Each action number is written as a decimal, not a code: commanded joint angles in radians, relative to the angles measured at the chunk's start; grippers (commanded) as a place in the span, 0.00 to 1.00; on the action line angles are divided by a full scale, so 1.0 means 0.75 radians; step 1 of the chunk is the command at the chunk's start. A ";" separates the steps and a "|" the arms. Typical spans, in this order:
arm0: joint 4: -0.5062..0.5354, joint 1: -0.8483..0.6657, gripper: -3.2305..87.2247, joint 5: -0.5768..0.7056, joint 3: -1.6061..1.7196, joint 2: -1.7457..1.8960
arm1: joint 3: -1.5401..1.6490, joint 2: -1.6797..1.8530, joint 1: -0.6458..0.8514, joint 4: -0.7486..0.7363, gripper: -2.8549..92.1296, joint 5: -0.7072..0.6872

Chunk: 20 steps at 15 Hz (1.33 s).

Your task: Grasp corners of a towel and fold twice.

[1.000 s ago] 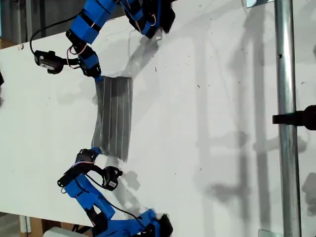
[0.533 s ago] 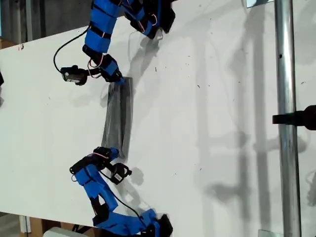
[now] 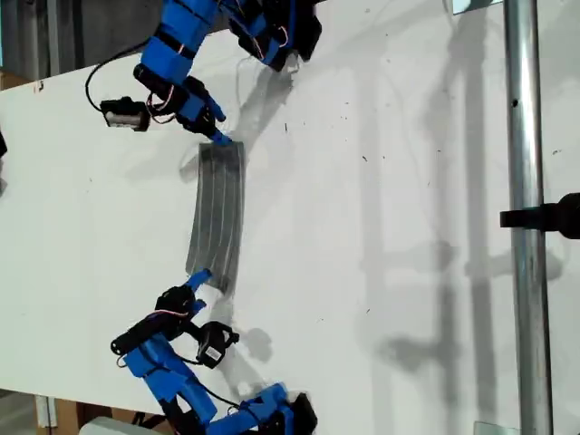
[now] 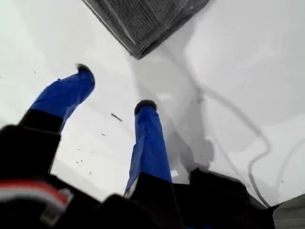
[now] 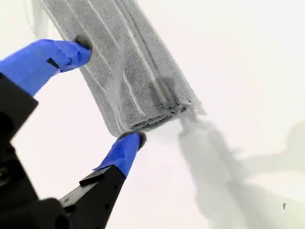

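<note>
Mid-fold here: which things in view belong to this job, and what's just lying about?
Job: the towel, folded into a narrow strip; my first gripper, open; my second gripper, open astride the towel's end.
Lying about: the metal pole; the black clamp on it.

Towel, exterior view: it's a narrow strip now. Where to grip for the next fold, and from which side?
Grip the towel at a short end, coming in lengthwise from beyond it. The folded layers stack there with their edges showing, so a low finger could probably slide under the whole stack. My second gripper straddles that end, open.
</note>
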 commanded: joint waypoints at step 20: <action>-0.636 0.297 0.00 -0.395 2.473 2.853 | 0.417 -0.301 0.123 -1.055 0.48 0.352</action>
